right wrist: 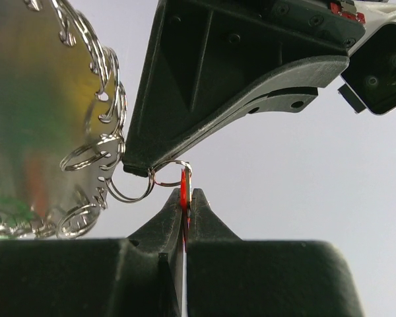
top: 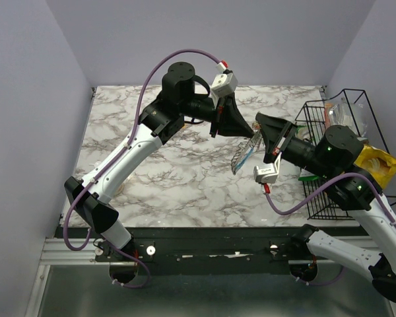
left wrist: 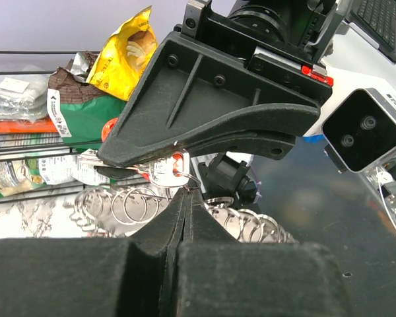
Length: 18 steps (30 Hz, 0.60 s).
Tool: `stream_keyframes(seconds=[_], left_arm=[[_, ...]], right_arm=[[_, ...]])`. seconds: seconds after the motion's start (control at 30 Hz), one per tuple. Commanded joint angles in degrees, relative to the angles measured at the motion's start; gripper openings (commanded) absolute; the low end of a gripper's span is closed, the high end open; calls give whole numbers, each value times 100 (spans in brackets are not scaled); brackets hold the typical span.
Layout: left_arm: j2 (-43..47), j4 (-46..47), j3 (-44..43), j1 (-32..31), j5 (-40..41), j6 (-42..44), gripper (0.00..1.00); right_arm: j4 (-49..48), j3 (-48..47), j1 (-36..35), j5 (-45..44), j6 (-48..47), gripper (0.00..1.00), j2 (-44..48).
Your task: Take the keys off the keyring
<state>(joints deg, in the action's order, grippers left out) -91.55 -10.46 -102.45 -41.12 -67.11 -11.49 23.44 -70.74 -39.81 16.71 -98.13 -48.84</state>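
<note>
— Where is the keyring, and how are the claws set?

— The keyring (top: 245, 155) is held in the air over the right middle of the surface (top: 185, 172), hanging just below the two claw tips. The left claw (left wrist: 185, 195) is pressed together on a small split ring (right wrist: 165, 184). The right claw (right wrist: 184, 200) is clamped on the red key (right wrist: 183, 185), which is threaded on that same ring.

— What could go wrong?

— The key is pinched by a thin edge only (little of it shows in the grip), so it could be dragged free if the claws are drawn apart before the coil is opened. The ring could also be twisted or bent instead of unthreaded.

— Can any writing be read?

— None. A white label is seen on a brown-and-green packet (left wrist: 79, 105) in the basket (top: 355, 90) at the right, but its print is too small.
</note>
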Motion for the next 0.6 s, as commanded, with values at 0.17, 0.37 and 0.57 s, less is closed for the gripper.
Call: stream_keyframes(seconds=[0.17,0.37,0.57], left_arm=[[84,-62,-11,-27,-276,76,0],[190,333,-64,209,-469,-248,0],[251,2341,278,491,-680,-2010,0]], right_arm=[[-314,-194,-35,-141,162,1,15],[-209,-318,-18,-344,505,1,50],[-94,-160,52,-396,637,1,182]])
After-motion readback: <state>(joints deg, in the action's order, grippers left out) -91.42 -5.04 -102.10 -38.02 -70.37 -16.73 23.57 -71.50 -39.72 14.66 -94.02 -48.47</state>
